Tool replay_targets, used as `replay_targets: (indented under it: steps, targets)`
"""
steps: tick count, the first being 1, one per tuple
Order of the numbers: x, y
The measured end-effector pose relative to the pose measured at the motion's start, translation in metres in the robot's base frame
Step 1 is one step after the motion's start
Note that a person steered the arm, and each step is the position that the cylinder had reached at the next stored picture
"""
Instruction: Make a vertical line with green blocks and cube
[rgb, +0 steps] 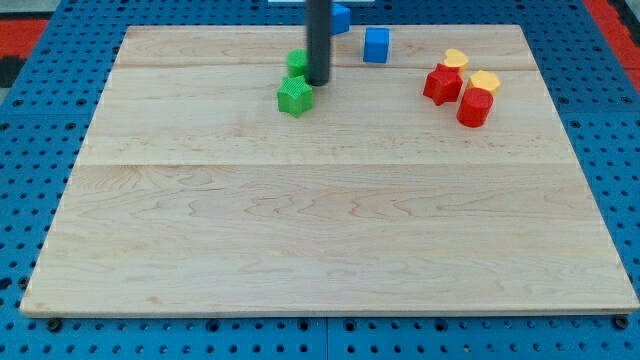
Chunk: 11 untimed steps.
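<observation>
A green star-shaped block (294, 96) lies near the view's top, left of centre. A second green block (297, 61) sits just above it, partly hidden by the rod. A blue cube (376, 45) stands to the right near the top edge. Another blue block (341, 17) shows at the top edge, partly hidden behind the rod. My tip (317, 82) rests just right of the two green blocks, between them in height and close to both.
At the upper right sits a cluster: a red star-shaped block (442, 83), a red cylinder-like block (474, 107), and two yellow blocks (456, 59) (485, 80). The wooden board (320, 230) lies on a blue pegboard.
</observation>
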<state>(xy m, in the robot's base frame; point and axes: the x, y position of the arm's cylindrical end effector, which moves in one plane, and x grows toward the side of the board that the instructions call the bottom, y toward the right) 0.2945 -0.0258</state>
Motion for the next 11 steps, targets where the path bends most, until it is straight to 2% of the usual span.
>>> replay_targets:
  steps: [2, 4, 6, 7, 8, 11]
  targets:
    - [-0.004, 0.109]
    - [-0.005, 0.12]
    - [-0.03, 0.183]
    - [-0.059, 0.178]
    - [-0.065, 0.145]
    - [-0.066, 0.005]
